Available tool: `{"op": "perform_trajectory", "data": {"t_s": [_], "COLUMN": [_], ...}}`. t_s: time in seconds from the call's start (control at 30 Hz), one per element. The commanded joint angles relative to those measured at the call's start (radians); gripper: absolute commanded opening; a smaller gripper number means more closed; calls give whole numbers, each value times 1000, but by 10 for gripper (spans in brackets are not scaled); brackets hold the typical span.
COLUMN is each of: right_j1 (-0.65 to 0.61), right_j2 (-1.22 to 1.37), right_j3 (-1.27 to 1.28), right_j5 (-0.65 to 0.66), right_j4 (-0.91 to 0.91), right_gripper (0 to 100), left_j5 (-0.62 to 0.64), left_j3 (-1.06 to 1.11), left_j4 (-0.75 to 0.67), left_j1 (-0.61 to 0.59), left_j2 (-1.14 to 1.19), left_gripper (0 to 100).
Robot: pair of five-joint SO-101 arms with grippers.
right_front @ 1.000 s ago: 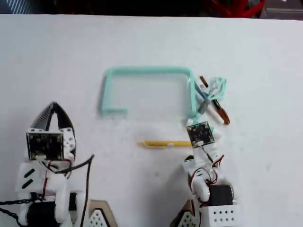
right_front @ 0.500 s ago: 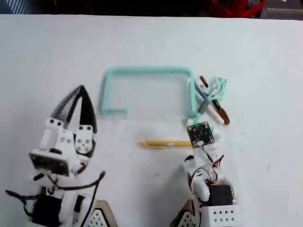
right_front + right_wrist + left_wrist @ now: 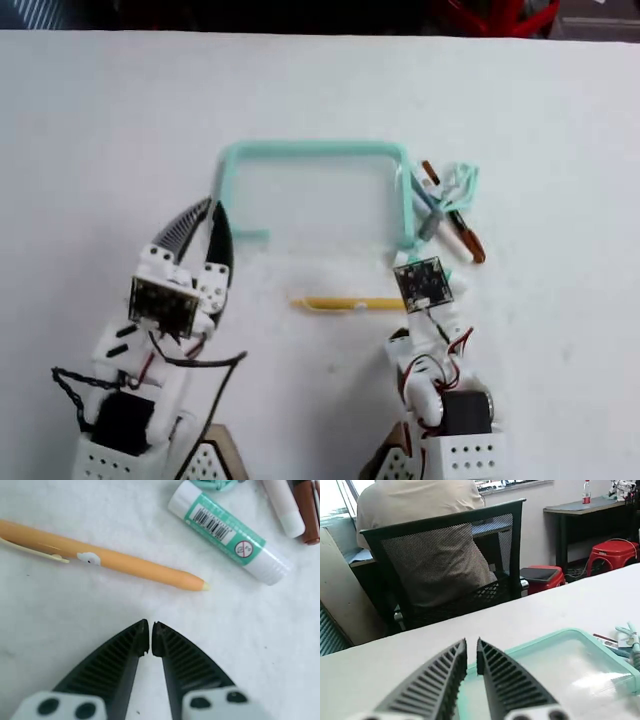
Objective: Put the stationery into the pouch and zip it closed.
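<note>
The clear pouch [image 3: 312, 150], edged in teal, lies mid-table, with open white table [image 3: 120, 110] beyond it and to its left. The left jaws, pressed almost together with only a thin slit between them and holding nothing, sit close by the pouch's left edge. A yellow pen [image 3: 345, 303] lies alone just in front of the pouch. The right jaws, pressed together and empty, hang over the table near the pen's tip. A glue stick [image 3: 230, 532] and a brown pen [image 3: 468, 240] crowd the pouch's right edge. Beyond the table stand a black mesh chair [image 3: 445, 565] and a red stool [image 3: 615, 555].
</note>
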Motion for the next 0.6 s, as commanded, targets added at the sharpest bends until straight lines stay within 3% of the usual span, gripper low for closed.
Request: {"op": "perform_trajectory", "data": {"t_s": [0.0, 0.17, 0.57], "right_j1": [-1, -1, -2], "right_j2": [-7, -7, -7], "right_j3": [9, 9, 9], "right_j5": [6, 8, 3], "right_j4": [8, 8, 8], "right_gripper": [28, 29, 29], "left_j5": [-8, -32, -38], "left_j3": [-87, -150, -494], "left_j4": [71, 80, 78], "left_j1": [36, 48, 45], "left_j2": [-2, 130, 949], "left_gripper": [64, 67, 69]}}
